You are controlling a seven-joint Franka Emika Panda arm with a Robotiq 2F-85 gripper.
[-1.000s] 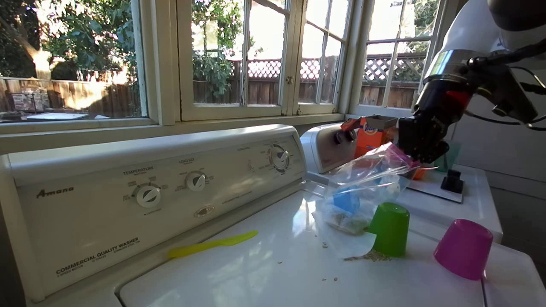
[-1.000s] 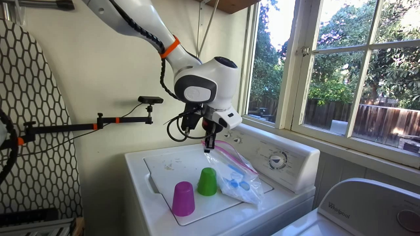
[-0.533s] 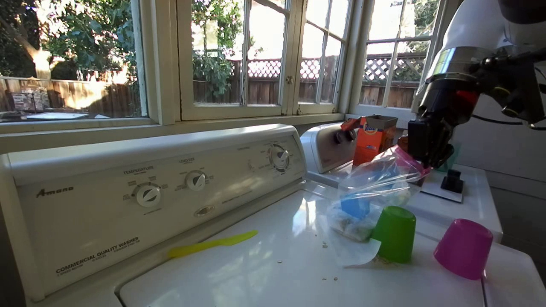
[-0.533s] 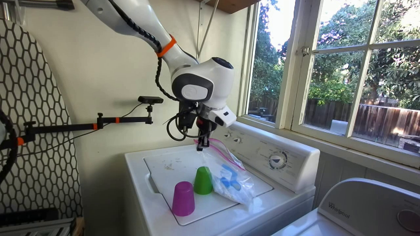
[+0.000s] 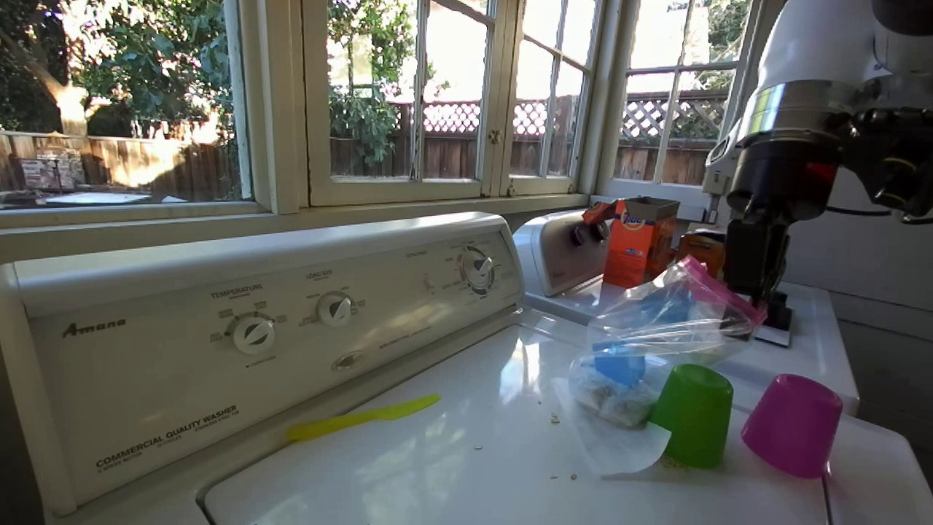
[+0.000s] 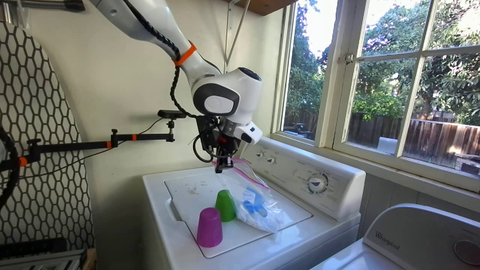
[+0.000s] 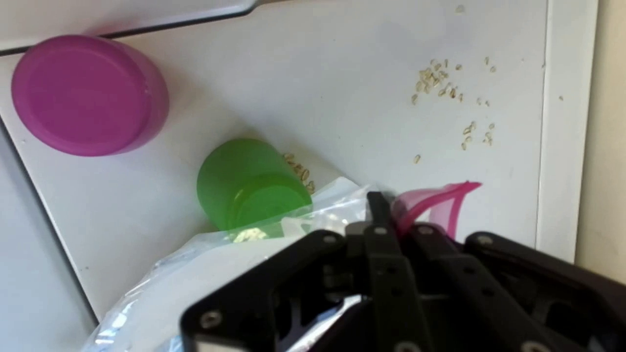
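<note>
1. The jaws are together, clamped on the pink top edge of one clear plastic bag [image 5: 660, 332]; its lower part rests on the washer lid [image 5: 408, 474].
2. Through the film show blue pieces [image 5: 619, 364] and pale lumps [image 5: 619, 405].
3. Two upside-down cups: a green cup [image 7: 239, 178] against the bag, a purple cup [image 7: 88, 95] nearby.
4. One yellow knife [image 5: 364, 418]; pale flakes [image 7: 428, 78], scattered.

On my feed the bag [image 6: 270, 213] looks like thin, crinkled, glossy clear plastic, the green cup [image 5: 692, 415] and pink cup [image 5: 793, 426] smooth plastic. I see smooth, glossy painted metal on the washer lid [image 5: 437, 481]; my gripper [image 7: 398, 229] is mostly matt, with shiny metal screws [image 7: 211, 319].
</note>
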